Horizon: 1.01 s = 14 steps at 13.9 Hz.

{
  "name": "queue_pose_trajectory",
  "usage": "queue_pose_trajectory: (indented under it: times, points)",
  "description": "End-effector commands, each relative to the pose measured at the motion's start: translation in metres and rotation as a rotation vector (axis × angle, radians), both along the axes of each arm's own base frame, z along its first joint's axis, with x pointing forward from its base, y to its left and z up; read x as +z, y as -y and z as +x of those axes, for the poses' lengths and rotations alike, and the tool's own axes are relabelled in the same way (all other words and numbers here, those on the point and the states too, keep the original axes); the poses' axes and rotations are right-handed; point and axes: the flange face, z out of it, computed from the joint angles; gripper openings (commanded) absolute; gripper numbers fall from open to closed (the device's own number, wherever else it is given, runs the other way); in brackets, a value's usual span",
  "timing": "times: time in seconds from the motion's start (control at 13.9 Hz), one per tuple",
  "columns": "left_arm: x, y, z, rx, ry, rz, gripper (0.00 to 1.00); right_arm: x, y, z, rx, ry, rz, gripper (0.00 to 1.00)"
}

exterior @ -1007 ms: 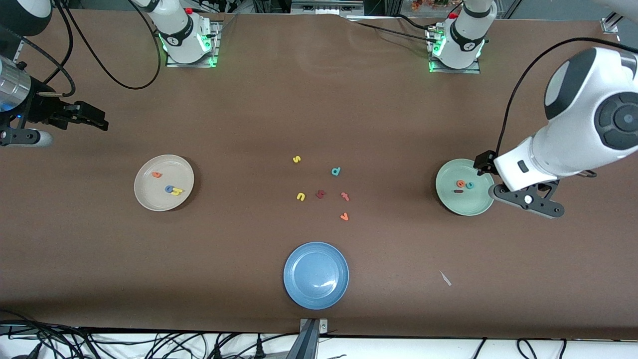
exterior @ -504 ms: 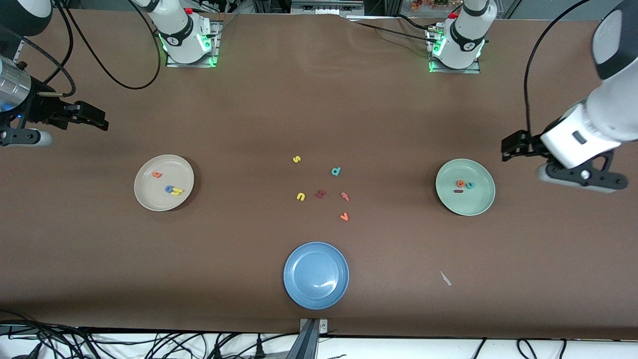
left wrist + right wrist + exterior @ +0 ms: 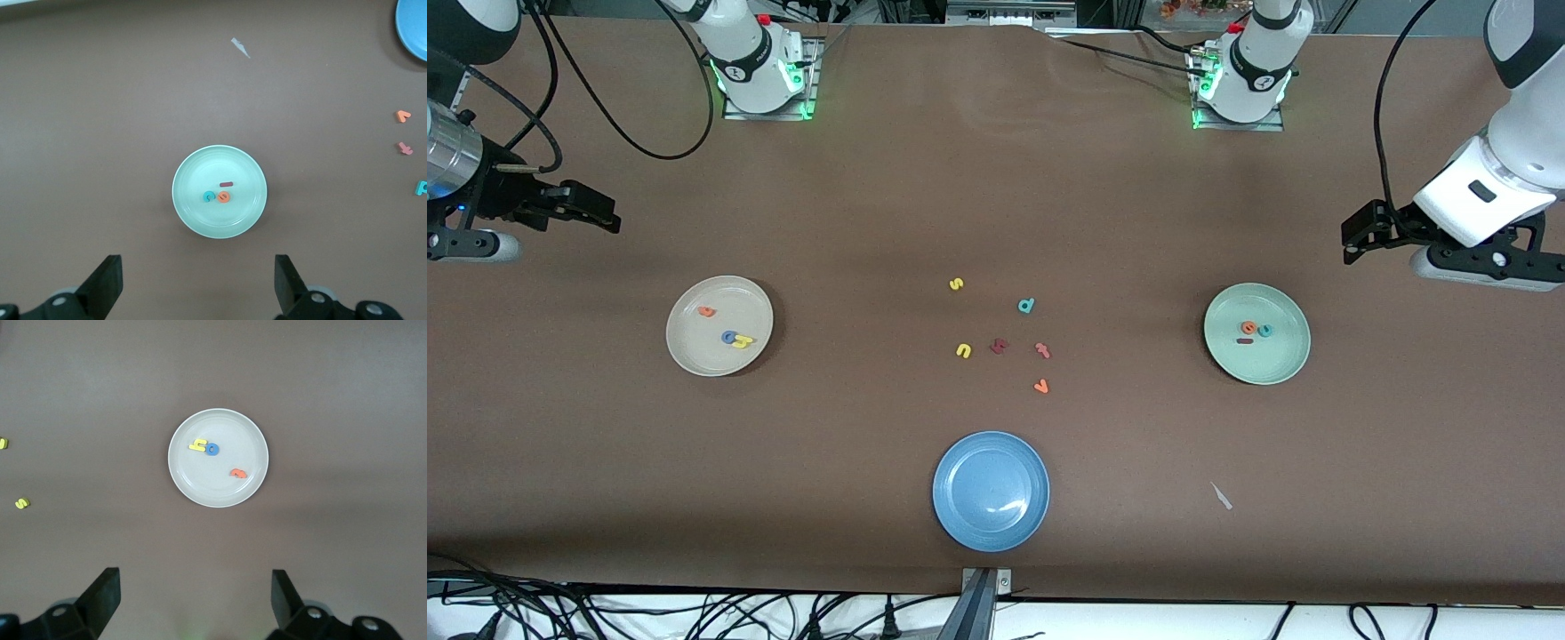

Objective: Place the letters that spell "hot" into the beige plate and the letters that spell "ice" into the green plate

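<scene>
Letters h (image 3: 742, 341), o (image 3: 728, 337) and t (image 3: 706, 311) lie in beige plate (image 3: 694, 356); i (image 3: 1244, 340), c (image 3: 1264, 331) and e (image 3: 1248, 328) lie in green plate (image 3: 1276, 364). Six spare letters (image 3: 1000, 345) sit on table (image 3: 996, 204) between the plates, blue plate (image 3: 991, 520) nearer the camera than them. Left gripper (image 3: 1353, 238) hangs wide open, empty, above table near green plate. Right gripper (image 3: 600, 215) waits wide open, empty, near beige plate.

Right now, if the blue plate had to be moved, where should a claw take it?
Best bet: the raised rim of the blue plate, from above, one finger inside, one outside. It lies flat and upright, too wide to span, and nothing lies in it.
</scene>
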Motion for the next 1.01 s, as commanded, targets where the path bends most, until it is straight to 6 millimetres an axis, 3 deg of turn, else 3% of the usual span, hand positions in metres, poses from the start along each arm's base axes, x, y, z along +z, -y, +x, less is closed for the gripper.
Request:
queue_pose_trajectory:
  times: [0.0,0.58,0.94]
  points:
    - [0.0031,-0.0071,-0.0095,-0.007,0.016,0.022,1.00,0.0028,-0.0005,-0.0023,-0.008,-0.003,-0.008,1.00]
    - [0.0001,-0.0064,-0.0079,-0.004,-0.005,0.024,1.00,0.0028,-0.0005,-0.0023,-0.009,-0.003,-0.008,1.00]
    - [0.0090,-0.0086,-0.0091,0.001,-0.016,0.026,1.00,0.0028,-0.0005,-0.0023,-0.009,-0.003,-0.008,1.00]
